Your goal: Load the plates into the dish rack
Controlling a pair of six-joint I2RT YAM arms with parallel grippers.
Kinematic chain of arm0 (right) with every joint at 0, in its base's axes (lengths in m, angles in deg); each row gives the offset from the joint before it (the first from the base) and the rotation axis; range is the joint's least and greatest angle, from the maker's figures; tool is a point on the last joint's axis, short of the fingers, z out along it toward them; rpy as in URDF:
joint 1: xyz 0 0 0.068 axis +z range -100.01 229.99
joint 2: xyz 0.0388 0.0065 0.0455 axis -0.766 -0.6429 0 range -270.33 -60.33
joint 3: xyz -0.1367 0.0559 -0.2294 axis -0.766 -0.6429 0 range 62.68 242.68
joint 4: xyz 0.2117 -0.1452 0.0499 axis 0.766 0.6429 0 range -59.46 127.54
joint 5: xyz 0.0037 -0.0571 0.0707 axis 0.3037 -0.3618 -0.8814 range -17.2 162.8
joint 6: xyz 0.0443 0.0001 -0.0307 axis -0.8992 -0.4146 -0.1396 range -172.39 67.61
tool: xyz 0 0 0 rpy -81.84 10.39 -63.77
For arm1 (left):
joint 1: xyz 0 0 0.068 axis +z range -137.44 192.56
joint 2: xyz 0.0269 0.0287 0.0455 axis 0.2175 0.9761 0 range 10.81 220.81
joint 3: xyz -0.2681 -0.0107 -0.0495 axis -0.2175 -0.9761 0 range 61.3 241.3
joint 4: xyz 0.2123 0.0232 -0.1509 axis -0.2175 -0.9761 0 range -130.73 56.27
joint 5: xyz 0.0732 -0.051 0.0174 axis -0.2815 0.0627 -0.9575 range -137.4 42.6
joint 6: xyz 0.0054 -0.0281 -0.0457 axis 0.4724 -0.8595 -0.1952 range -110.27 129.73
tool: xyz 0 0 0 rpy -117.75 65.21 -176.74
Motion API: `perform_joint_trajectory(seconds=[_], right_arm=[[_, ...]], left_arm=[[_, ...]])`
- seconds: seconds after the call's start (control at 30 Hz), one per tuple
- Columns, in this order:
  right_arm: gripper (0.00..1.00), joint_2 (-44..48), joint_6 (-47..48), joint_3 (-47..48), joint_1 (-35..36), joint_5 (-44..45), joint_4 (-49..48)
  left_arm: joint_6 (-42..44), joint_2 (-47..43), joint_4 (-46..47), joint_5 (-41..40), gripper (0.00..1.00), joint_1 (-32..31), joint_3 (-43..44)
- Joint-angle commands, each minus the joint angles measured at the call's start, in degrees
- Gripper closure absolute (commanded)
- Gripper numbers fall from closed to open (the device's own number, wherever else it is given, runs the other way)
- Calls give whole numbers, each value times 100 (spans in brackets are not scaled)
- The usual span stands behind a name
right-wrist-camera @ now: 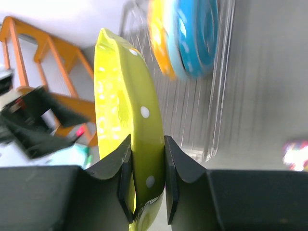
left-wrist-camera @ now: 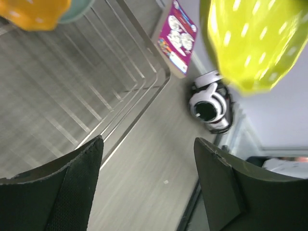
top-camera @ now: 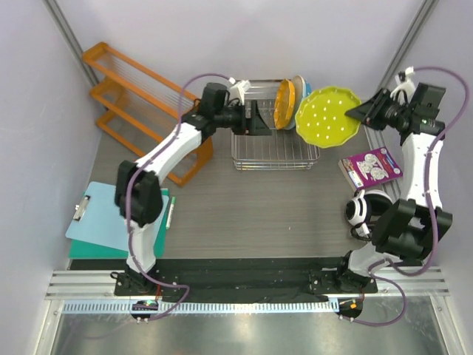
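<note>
The silver wire dish rack stands at the back middle of the table. An orange dotted plate stands upright in its right part, with a pale plate and a blue plate close behind it. My right gripper is shut on the rim of the lime-green dotted plate and holds it in the air at the rack's right end. In the right wrist view the fingers clamp the plate edge-on. My left gripper is open and empty over the rack's left part.
An orange slatted shelf stands at the back left. A blue clipboard lies on a green pad at the left. A purple box and white headphones lie at the right, near the right arm.
</note>
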Motion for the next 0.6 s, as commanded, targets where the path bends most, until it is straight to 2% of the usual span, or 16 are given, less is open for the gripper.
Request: perform_joint_trajectory(seconds=[0.0,0.03,0.1,0.13,0.17,0.2,0.23,0.37,0.43,0.47,0.57], right_arm=[[99,861,585,1296,947,1516,-96],[99,879,754,1515,1187,1986,-88],[99,757,948,1727,1897,3024,-87],[99,669,932,1954,2093,3776,-87],[99,572,931,2070,2234,4132,-61],[99,319,940,2193,2670,4483,-52],[99,204,940,2420,2823,5279,-52],[99,-350,1054,2738,3534,6567,-421],[99,-779,1395,2992,4025,7234,-648],[99,-895,1519,3063,4159,7803,-754],[99,-1403,1889,3318,4467,8212,-1133]], left_arm=[[1785,-1961,-713,-772,21,1,-922],[1908,-2229,-625,-1087,20,1,-1474],[2207,-3026,-518,-1413,16,1,-1908],[2278,-3284,-527,-1685,12,1,-2189],[2392,-3495,-527,-1862,8,1,-2296],[2445,-3680,-536,-2011,1,1,-2393],[2480,-4056,-536,-2309,1,1,-2489],[2910,-4674,-807,-2969,1,10,-2849],[3096,-4911,-966,-3364,1,10,-2973],[3253,-4982,-1027,-3540,1,10,-3087],[3482,-5218,-1186,-3577,0,10,-3228]])
